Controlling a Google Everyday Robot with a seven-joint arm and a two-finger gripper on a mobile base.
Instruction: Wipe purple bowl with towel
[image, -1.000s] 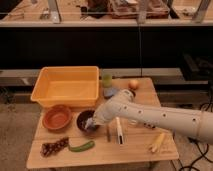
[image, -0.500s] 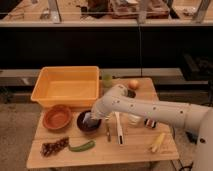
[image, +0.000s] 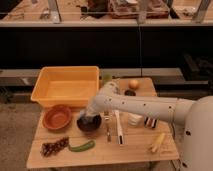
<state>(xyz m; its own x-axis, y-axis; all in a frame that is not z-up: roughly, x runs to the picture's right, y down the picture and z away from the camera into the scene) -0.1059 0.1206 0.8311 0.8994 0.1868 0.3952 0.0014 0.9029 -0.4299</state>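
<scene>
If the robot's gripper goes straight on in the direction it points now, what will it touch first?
Probably the small pale grey-blue towel under its tip, and right below that the inside of the small glossy dark purple bowl. The gripper points down into that bowl; depth is unclear.

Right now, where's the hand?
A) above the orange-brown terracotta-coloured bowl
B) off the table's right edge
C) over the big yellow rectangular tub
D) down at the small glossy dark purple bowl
D: the hand is lowered into the small glossy dark purple bowl, which sits right of the orange-brown terracotta-coloured bowl and in front of the big yellow rectangular tub.
</scene>
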